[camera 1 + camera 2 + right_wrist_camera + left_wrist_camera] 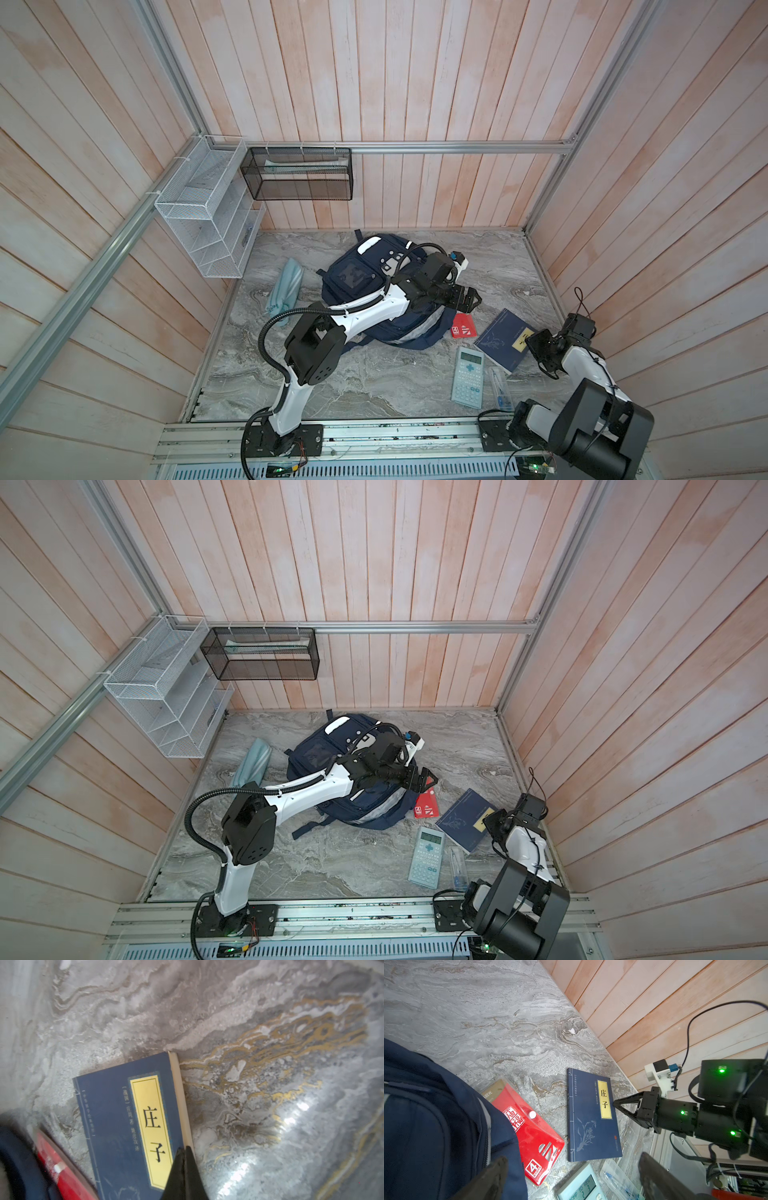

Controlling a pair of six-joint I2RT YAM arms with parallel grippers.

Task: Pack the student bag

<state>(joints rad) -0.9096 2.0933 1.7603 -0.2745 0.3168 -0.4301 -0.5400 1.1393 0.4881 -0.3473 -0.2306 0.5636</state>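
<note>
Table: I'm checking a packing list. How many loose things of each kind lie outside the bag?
Book: 1
Calculator: 1
Red pouch: 1
Clear case: 1
Teal bundle: 1
Total: 5

count | student bag [353, 276]: 1 | blue book [500, 338]: 1 | red snap pouch [464, 331]: 1 | calculator [468, 376]: 1 | clear pen case [498, 388]: 1 | pale teal soft bundle [286, 286]: 1 | wall baskets: 2, one white wire rack [199, 208], one black mesh basket [299, 174] | robot arms: 2, left arm [357, 309], right arm [582, 365]
</note>
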